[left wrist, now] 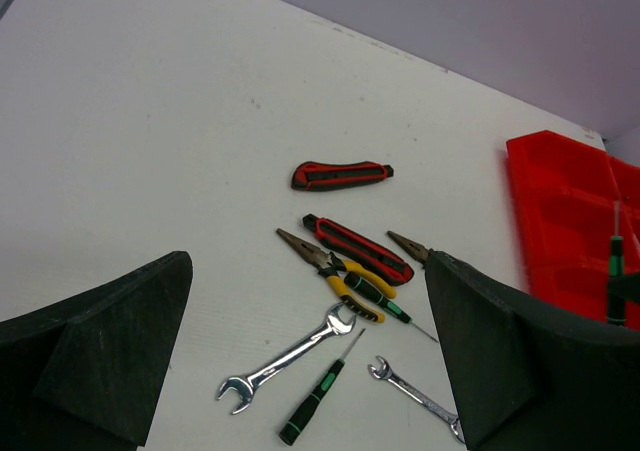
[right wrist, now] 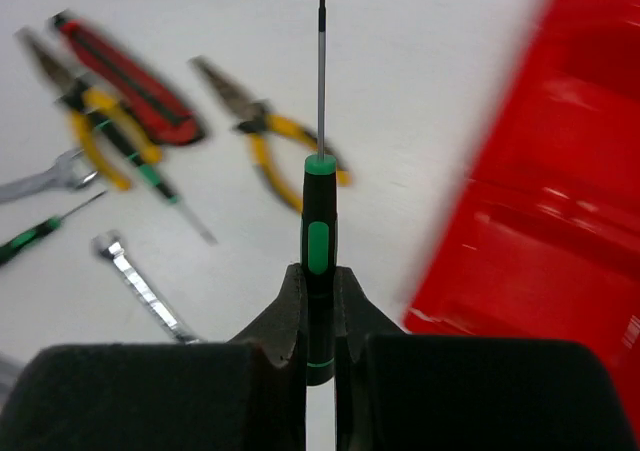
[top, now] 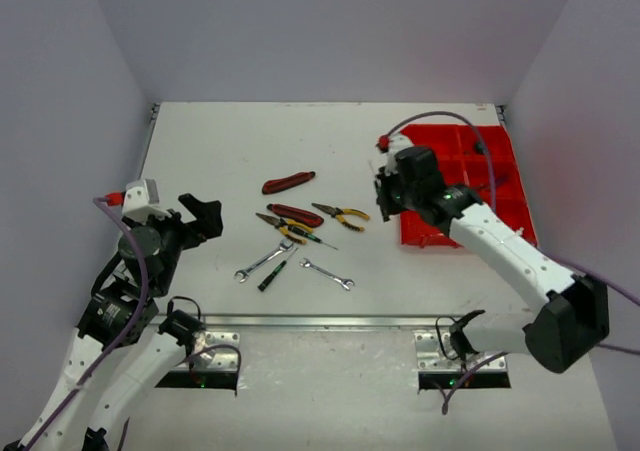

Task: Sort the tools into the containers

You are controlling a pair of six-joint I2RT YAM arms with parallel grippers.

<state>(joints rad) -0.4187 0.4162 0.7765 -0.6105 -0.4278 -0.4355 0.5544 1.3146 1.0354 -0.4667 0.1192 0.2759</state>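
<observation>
Right wrist view: right gripper (right wrist: 320,296) clamped tight on slim green-and-black screwdriver (right wrist: 319,236), thin steel shaft | just beside glossy red plastic tray (right wrist: 560,201) | left gripper (left wrist: 310,346) wide open, empty, well apart from tray | silver wrench (left wrist: 290,359), yellow-handled pliers (right wrist: 262,131) lie near tray.

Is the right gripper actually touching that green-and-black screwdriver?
Touching. The right wrist view shows the right gripper pressed against both sides of the screwdriver handle, with no gap.

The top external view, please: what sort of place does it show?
Probably a robot lab test cell: a white table boxed in by blank walls, with hand tools and a red tray staged.
</observation>
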